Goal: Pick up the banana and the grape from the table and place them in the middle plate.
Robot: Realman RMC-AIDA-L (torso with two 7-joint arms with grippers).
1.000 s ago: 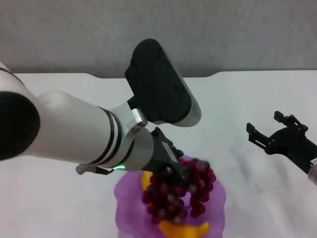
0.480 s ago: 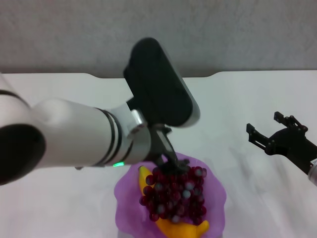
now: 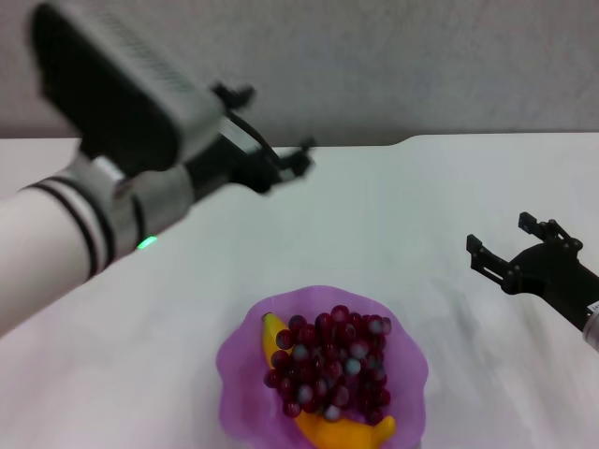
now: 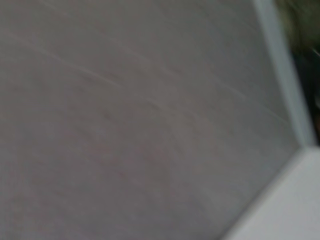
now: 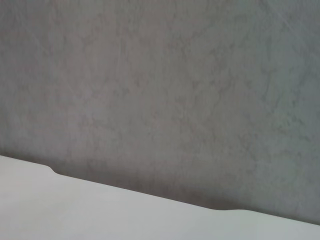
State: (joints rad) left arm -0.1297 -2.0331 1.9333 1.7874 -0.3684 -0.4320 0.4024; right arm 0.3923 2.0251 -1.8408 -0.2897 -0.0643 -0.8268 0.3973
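The purple scalloped middle plate (image 3: 245,379) sits at the near centre of the white table (image 3: 393,215). The bunch of dark red grapes (image 3: 332,363) lies in it, on top of the yellow banana (image 3: 342,433), whose ends show at the plate's left and near side. My left gripper (image 3: 267,140) is open and empty, raised high above the table's far left, well away from the plate. My right gripper (image 3: 510,248) is open and empty, hovering at the right side. Both wrist views show wall and table edge, the left one also some dark clutter beyond the wall's edge.
The table's notched far edge (image 3: 398,142) meets a grey wall (image 3: 421,65). My left arm (image 3: 84,224) spans the left side of the head view.
My left gripper let go of the grapes, which now lie in the plate on the banana, and rose up and back to the far left. The right arm has not moved.
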